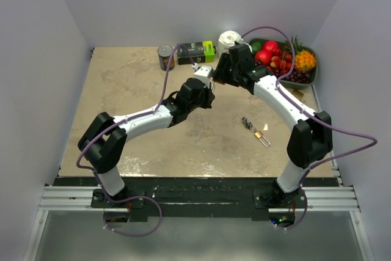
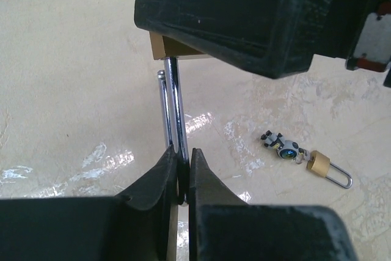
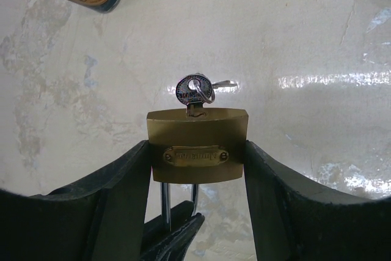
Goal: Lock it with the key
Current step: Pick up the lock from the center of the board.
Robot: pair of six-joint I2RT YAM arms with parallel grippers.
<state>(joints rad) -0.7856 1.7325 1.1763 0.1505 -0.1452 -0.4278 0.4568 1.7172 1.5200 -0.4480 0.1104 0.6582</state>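
The left tool (image 2: 182, 172) is pinched narrow on the bend of the shackle (image 2: 175, 102), its two black fingers almost meeting around the steel. The right tool (image 3: 197, 154) stands mid-wide, opening at the brass flanks of the lock (image 3: 197, 132), which is held in the air above the worktop (image 3: 317, 22). The key (image 3: 192, 90) sits in the keyhole on the face away from the shackle.

In the left wrist view one leg runs into the body while the shorter leg ends free just short of it, so the lock looks open. The step in hand is probably to hand the lock over: the left tool keeps hold of the shackle while the right tool lets go. Whether the free tip is lined up with its hole I cannot tell, and a skewed release could twist the lock in its grip. Turning the key would come next, and neither tool is free for that yet. A spare lock (image 2: 319, 163) lies well apart on the worktop.
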